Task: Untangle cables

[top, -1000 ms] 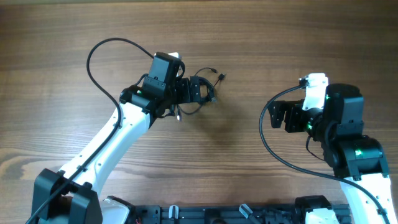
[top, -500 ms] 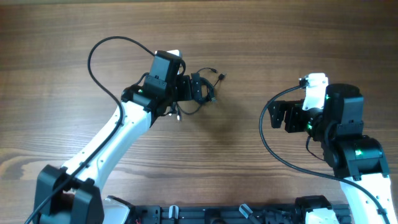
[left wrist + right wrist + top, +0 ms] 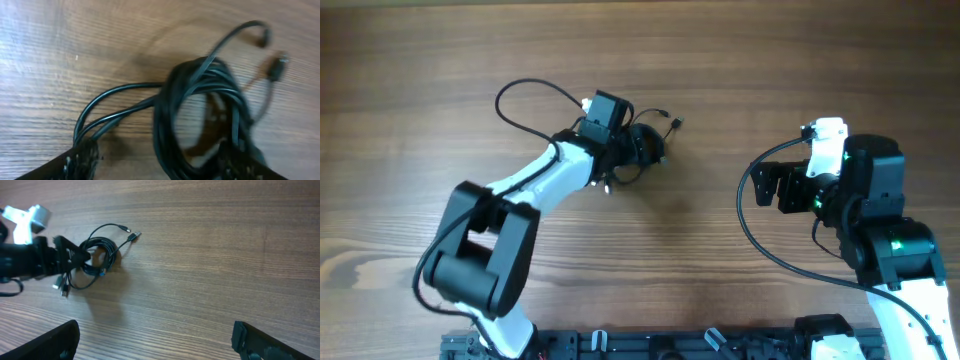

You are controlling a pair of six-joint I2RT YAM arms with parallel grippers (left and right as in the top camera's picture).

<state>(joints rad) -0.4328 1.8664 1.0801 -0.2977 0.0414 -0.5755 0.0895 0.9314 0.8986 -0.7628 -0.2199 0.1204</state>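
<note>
The cables [image 3: 648,143] lie as one tangled black coil on the wood, with two small plug ends [image 3: 674,122] sticking out to the right. My left gripper [image 3: 636,150] sits right over the coil. In the left wrist view the coil [image 3: 200,100] fills the gap between its fingertips [image 3: 80,159], the jaws stand apart on either side, and the gripper [image 3: 160,164] is open. My right gripper [image 3: 762,184] hovers open and empty well to the right. From its wrist view [image 3: 155,339] the cables [image 3: 97,255] lie far off at upper left.
The thick black wire of the left arm [image 3: 525,100] loops over the table behind the wrist. The right arm's own wire [image 3: 760,235] curves below its gripper. Bare wood table [image 3: 720,60] surrounds the bundle.
The left arm has folded, its elbow rising toward the camera, and its gripper has come down to the coil with the jaws narrowing. The right arm has not moved.
</note>
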